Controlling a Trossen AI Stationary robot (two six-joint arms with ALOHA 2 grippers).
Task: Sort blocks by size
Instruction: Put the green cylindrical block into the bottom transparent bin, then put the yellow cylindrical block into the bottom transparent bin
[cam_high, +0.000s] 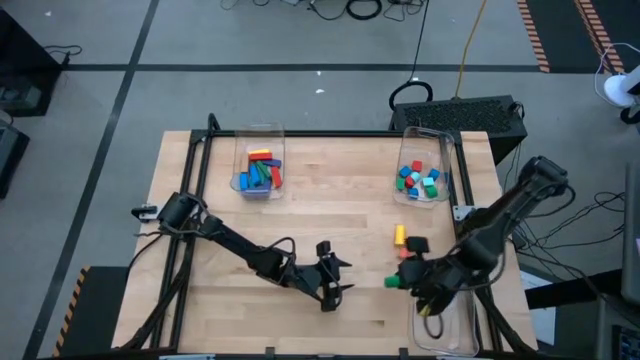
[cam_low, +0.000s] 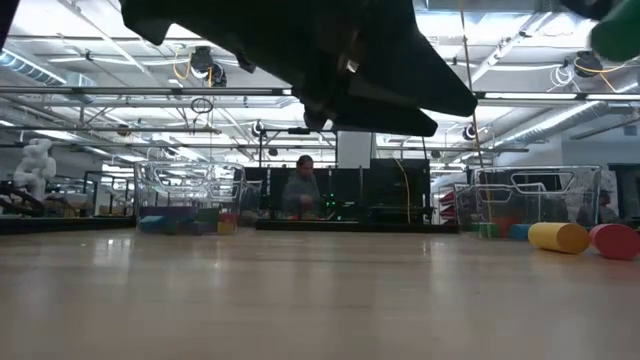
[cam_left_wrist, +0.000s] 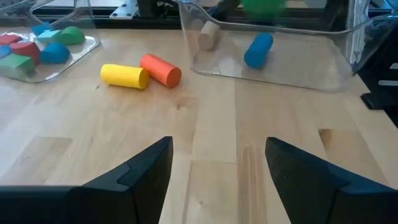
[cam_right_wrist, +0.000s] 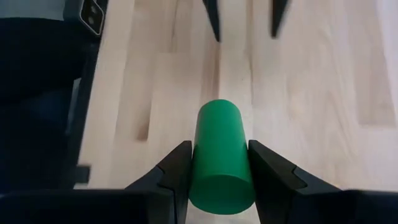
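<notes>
Left to right. Far-left bin (cam_high: 259, 140) already holds a pile of long blocks (cam_high: 260, 172), red, yellow, blue, green; that group looks done. Left claw (cam_high: 331, 276) hovers low over bare counter (cam_high: 330, 200) near the middle front, fingers spread apart, nothing between them. Far-right bin (cam_high: 424, 140) holds small blocks (cam_high: 419, 180), cubes and bits in red, blue, green; also looks mostly sorted. Below it, two cylinders lie loose on the counter, touching: yellow cylinder (cam_high: 399, 235) and red cylinder (cam_high: 404, 253); these are left to do. Right claw (cam_right_wrist: 219, 163) is clenched on a green cylinder (cam_right_wrist: 219, 155), gripped on its sides, lifted at the front right just beside the front bin (cam_left_wrist: 267, 59). That bin lies at the right front edge and already holds a blue cylinder (cam_left_wrist: 257, 50) and a plain wood one (cam_left_wrist: 208, 34). My read: task is far along, green cylinder likely goes in the front bin, then yellow and red remain.
</notes>
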